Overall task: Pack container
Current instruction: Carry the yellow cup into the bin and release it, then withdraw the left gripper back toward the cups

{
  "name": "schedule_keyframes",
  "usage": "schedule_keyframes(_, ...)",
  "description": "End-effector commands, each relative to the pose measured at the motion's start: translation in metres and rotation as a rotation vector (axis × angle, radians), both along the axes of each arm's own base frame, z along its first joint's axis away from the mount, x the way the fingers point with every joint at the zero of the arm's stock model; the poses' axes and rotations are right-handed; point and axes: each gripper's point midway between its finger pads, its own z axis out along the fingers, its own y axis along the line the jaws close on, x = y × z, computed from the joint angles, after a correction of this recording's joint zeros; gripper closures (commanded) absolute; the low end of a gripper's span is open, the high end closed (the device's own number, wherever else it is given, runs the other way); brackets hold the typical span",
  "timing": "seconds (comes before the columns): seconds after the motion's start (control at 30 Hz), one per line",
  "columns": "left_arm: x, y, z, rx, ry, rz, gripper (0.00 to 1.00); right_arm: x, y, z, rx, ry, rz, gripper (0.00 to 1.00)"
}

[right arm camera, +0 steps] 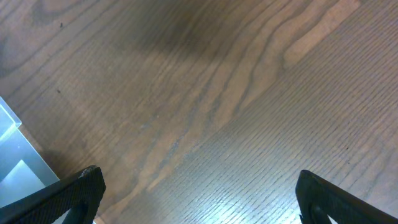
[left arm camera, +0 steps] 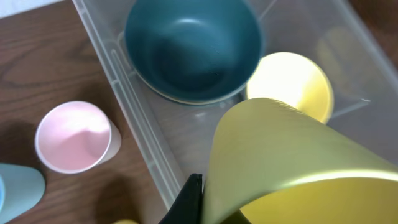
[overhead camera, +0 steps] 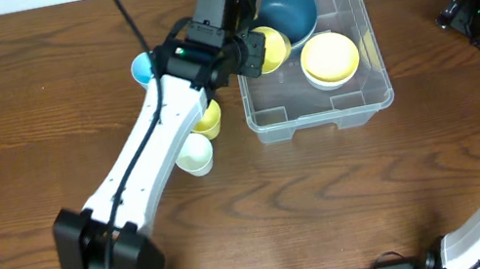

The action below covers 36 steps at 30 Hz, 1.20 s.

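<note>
**Container [overhead camera: 287, 111] partly packed.**
A yellow cup [left arm camera: 280, 155] is gripped above it by the left fingers [left arm camera: 191, 198]; the right fingers [right arm camera: 81, 190] are spread, empty; other cups [overhead camera: 194, 152] unpacked.

The container [overhead camera: 322, 120] sits far on the worktop [overhead camera: 19, 114], with a bowl [overhead camera: 289, 7] far left in it, a second bowl [overhead camera: 330, 59] near right, and a held cup [overhead camera: 272, 47] above its left side. Loose cups [overhead camera: 194, 154] stand outside to its left.
</note>
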Motion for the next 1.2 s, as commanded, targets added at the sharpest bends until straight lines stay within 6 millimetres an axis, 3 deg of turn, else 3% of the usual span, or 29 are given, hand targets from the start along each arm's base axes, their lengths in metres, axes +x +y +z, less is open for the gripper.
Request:
schedule_keyframes(0.0,0.013,0.003,-0.024,0.041,0.013,0.03,0.94,-0.001,-0.001,0.0,0.002,-0.001,-0.016,0.01)
schedule_keyframes(0.37,0.019,-0.006,-0.079,0.093,0.09,0.003,0.9,-0.001,-0.001,0.0,0.002,-0.001,-0.016,0.01)
schedule_keyframes(0.6,0.02,-0.007,-0.089,0.101,0.105,0.001,0.89,-0.001,-0.001,0.0,0.002,-0.001,-0.016,0.01)
schedule_keyframes(0.7,0.021,-0.008,-0.088,0.097,0.096,0.001,0.68,-0.001,-0.001,0.0,0.002,-0.001,-0.016,0.01)
schedule_keyframes(0.9,0.024,-0.009,-0.086,0.094,0.08,-0.005,0.58,-0.001,-0.001,0.0,0.002,-0.001,-0.016,0.01)
schedule_keyframes(1.0,0.031,-0.009,-0.067,0.078,0.036,-0.008,0.54,-0.001,-0.001,0.0,0.002,-0.001,-0.016,0.01)
schedule_keyframes(1.1,0.042,0.002,-0.017,0.036,-0.051,0.026,0.5,-0.001,-0.001,0.0,0.002,-0.001,-0.016,0.01)
schedule_keyframes(1.17,0.048,0.022,0.021,0.021,-0.114,0.076,0.49,-0.001,-0.001,0.0,0.002,-0.001,-0.016,0.01)
